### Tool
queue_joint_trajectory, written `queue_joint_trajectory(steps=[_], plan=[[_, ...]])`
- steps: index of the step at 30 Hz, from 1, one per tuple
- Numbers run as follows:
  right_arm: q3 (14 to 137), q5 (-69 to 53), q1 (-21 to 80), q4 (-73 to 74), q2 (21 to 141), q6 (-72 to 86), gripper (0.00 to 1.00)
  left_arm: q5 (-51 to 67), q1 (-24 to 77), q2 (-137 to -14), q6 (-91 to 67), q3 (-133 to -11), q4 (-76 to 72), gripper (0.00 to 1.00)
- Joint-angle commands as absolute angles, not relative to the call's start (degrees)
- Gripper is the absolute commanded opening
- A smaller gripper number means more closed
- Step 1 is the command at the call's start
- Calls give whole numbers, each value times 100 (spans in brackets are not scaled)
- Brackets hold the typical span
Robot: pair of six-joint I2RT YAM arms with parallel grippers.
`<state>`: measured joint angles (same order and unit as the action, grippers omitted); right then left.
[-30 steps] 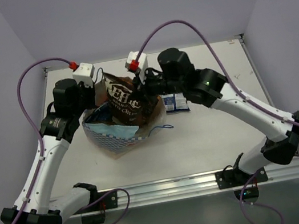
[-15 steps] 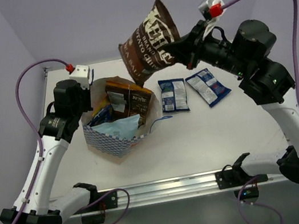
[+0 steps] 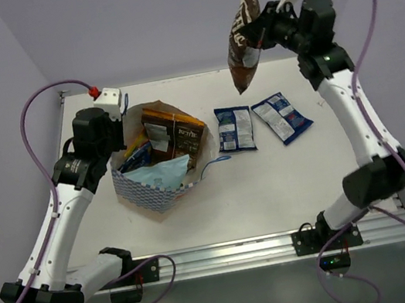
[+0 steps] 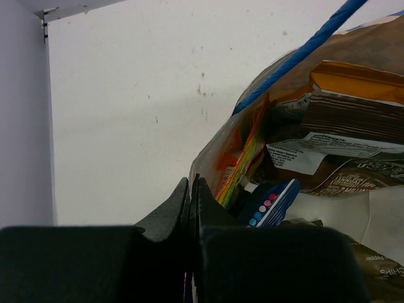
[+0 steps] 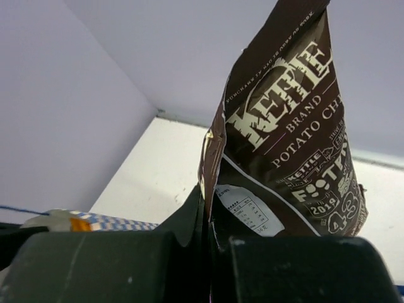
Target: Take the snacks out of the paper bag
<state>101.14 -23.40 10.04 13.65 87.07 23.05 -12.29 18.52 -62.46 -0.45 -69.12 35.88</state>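
Note:
The blue-and-white checkered paper bag (image 3: 151, 192) stands open at the table's left. My left gripper (image 3: 122, 132) is shut on its left rim; the left wrist view shows the jaws (image 4: 191, 188) pinching that thin wall. Inside the bag lie a brown chip bag (image 3: 172, 132), an orange packet (image 4: 243, 151) and a small blue packet (image 4: 271, 205). My right gripper (image 3: 258, 32) is raised high at the back right, shut on the edge of another brown chip bag (image 3: 245, 46), which hangs clear of the table (image 5: 284, 139). Two blue packets (image 3: 235, 128) (image 3: 281, 117) lie flat on the table.
A blue cord handle (image 3: 211, 165) trails from the paper bag's right side onto the white table (image 3: 271, 186). Lilac walls close in the back and both sides. A metal rail (image 3: 228, 253) runs along the near edge between the arm bases.
My right arm has pulled the brown chip bag out of the paper bag and swung it up to the back right. The left arm has held still on the rim.

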Motion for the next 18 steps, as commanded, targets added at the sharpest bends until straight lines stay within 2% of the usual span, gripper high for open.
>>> queue_joint_trajectory(steps=[1, 6, 10, 12, 14, 15, 16, 17, 18], plan=[[10370, -3330, 1011, 372, 9848, 2873, 0, -1082, 1881, -6117, -96, -7277, 2909, 0], [10985, -4321, 1011, -614, 11072, 3479, 0, -1020, 1881, -6152, -114, -7242, 2935, 0], [11399, -4526, 915, -984, 11908, 3928, 0, -888, 1881, -6126, -27, -7163, 2909, 0], [11400, -4404, 757, -888, 12277, 4007, 5, -800, 1881, -6117, -26, -7119, 2874, 0], [11355, -4298, 625, -529, 12445, 3947, 20, -756, 1881, -6108, 69, -7102, 2857, 0], [11347, -4193, 502, -345, 12550, 3746, 36, -721, 1881, -6100, 149, -7093, 2848, 0], [11321, -3931, 431, 31, 12568, 3640, 47, -712, 1881, -6091, 158, -7101, 2848, 0], [11329, -3798, 361, 322, 12560, 3508, 66, -703, 1881, -6091, 167, -7110, 2839, 0], [11329, -3632, 299, 551, 12499, 3368, 73, -677, 1881, -6091, 158, -7119, 2839, 0]])
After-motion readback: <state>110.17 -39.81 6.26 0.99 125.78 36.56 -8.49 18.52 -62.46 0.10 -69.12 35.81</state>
